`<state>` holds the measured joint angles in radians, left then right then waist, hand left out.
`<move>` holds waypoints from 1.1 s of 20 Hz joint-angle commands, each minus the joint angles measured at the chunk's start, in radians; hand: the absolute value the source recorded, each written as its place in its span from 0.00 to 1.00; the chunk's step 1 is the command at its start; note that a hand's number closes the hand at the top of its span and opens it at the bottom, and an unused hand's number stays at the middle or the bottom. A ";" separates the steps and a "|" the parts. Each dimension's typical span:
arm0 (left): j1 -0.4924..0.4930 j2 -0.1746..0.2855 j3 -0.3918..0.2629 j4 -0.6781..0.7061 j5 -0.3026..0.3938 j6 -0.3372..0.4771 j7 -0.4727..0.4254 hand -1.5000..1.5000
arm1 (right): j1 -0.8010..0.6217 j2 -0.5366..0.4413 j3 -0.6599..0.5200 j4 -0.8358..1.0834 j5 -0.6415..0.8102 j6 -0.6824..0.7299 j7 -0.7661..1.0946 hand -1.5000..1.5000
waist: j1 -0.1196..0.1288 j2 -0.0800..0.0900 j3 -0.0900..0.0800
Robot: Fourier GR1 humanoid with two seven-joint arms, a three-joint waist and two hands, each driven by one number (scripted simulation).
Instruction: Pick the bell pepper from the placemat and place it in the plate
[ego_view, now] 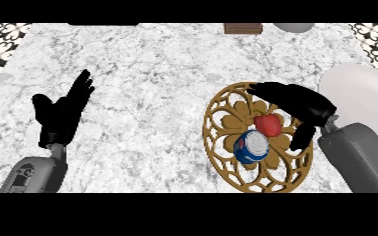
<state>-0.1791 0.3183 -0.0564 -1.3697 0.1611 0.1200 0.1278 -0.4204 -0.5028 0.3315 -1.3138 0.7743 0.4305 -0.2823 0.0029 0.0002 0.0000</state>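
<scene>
A red bell pepper [268, 124] sits on the round golden lattice placemat [221, 130], just above a blue and white can [251, 146]. My right hand [299, 105] hovers over the pepper's right side, fingers stretched across the mat above it and the thumb hanging down at the right, not closed on it. The white plate [354, 92] lies to the right of the mat, partly cut off by the view's edge and partly behind my right forearm. My left hand [63, 112] rests open at the left, fingers up.
A brown box [244, 28] and a grey rounded object [294, 27] stand at the counter's far edge. Patterned tiles show at both upper corners. White marble counter stretches between my two hands.
</scene>
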 commanded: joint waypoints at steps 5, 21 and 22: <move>0.019 -0.046 0.017 -0.031 -0.049 -0.008 0.020 0.50 | -0.095 0.076 -0.053 0.066 0.103 0.048 0.007 0.00 | 0.001 0.000 0.000; 0.039 -0.063 0.064 -0.071 -0.075 -0.057 0.048 0.50 | 0.027 0.143 0.010 0.120 0.269 -0.037 -0.160 1.00 | 0.000 0.000 0.000; 0.083 -0.075 0.052 -0.106 -0.088 -0.044 0.030 0.50 | -0.035 0.155 -0.022 0.182 0.258 -0.035 -0.177 1.00 | 0.006 0.000 0.000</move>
<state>-0.1453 0.2643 0.0060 -1.4392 0.0934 0.0666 0.1725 -0.4469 -0.3869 0.3368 -1.2104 1.0321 0.4313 -0.4248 0.0033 -0.0080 -0.0097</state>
